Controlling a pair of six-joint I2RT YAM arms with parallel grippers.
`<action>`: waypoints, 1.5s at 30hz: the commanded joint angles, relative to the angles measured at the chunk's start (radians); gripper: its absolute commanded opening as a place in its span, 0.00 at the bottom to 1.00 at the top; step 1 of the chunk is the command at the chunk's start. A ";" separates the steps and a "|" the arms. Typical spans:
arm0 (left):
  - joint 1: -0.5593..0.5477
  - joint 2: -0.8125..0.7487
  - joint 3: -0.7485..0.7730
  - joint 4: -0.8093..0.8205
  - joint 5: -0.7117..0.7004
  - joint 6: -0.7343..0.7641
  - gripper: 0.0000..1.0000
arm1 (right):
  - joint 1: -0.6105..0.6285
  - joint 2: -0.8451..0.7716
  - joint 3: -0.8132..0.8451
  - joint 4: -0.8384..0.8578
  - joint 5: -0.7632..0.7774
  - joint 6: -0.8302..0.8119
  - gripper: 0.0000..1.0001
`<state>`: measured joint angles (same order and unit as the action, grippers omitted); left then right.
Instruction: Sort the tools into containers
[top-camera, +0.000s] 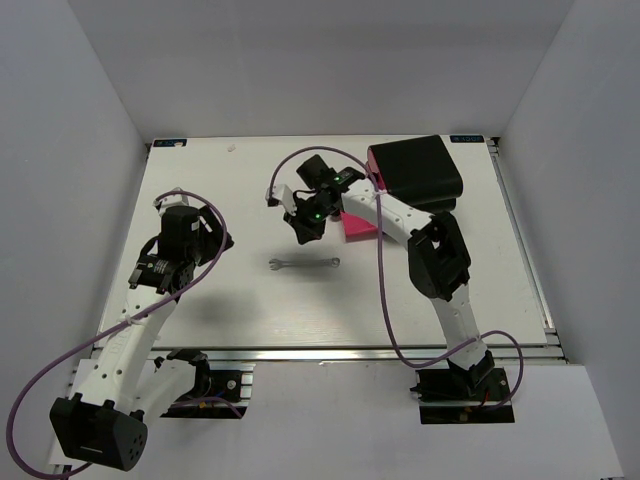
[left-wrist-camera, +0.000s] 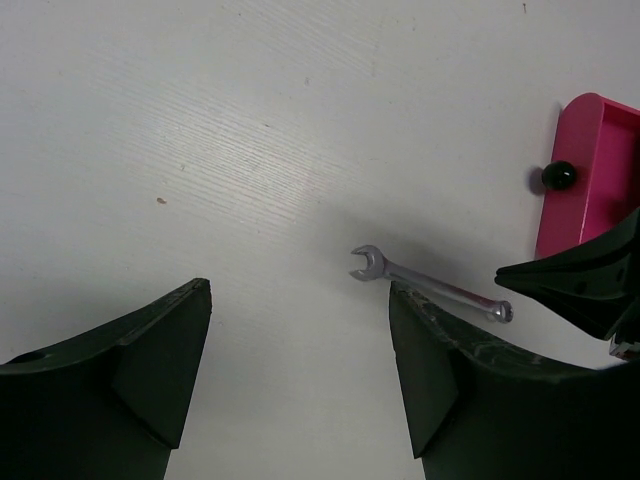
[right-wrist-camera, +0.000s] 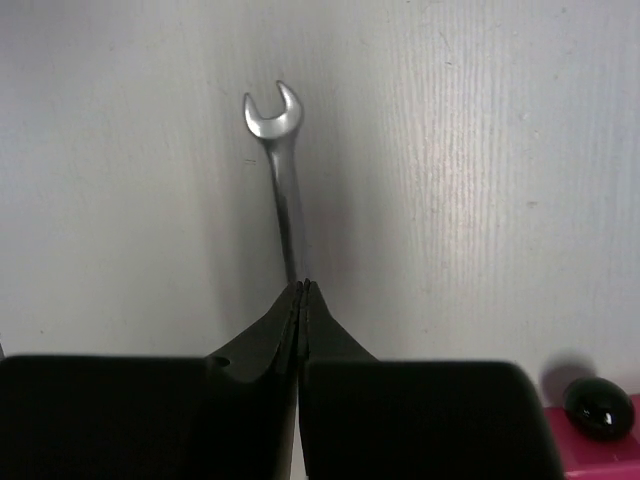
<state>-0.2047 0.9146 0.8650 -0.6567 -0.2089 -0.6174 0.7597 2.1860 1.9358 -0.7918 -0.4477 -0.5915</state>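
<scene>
Fingers of the right gripper (right-wrist-camera: 302, 288) are pressed flat together with nothing showing between them, their tips hanging over the middle of the wrench (top-camera: 305, 264). The slim silver wrench lies flat on the white table (top-camera: 230, 310), near its centre, with its open-jawed end pointing towards the left arm and its ring end towards the right arm. In the right wrist view the shaft runs from the open end down behind the closed fingertips, and the top view shows a gap between those tips and the tool, so the wrench is not gripped. A pink-red drawer (top-camera: 358, 226) sits on the table just to the right of the right gripper, partly under that arm, with its round black knob (left-wrist-camera: 558, 177) facing the wrench. Behind the drawer, at the far right of the table, stands the black cabinet (top-camera: 415, 172). The left gripper (left-wrist-camera: 300, 288) hangs over bare table well to the left of the wrench, its fingers spread wide and holding nothing. Its wrist camera sees the wrench beyond its right finger, and past that the dark tip of the right gripper beside the drawer. The wrench is outside the drawer, close to it but not touching.
</scene>
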 joint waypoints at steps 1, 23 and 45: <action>0.004 -0.016 -0.001 0.023 0.013 -0.010 0.81 | -0.045 -0.051 0.014 -0.014 -0.013 -0.016 0.00; 0.004 0.013 -0.012 0.032 0.028 -0.024 0.81 | 0.079 0.038 -0.178 0.131 0.187 0.021 0.68; 0.005 0.021 -0.003 0.032 0.000 -0.019 0.81 | 0.099 0.005 -0.408 0.229 0.339 -0.063 0.38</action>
<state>-0.2047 0.9539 0.8577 -0.6418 -0.1932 -0.6365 0.8505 2.1601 1.6279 -0.5320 -0.1871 -0.6174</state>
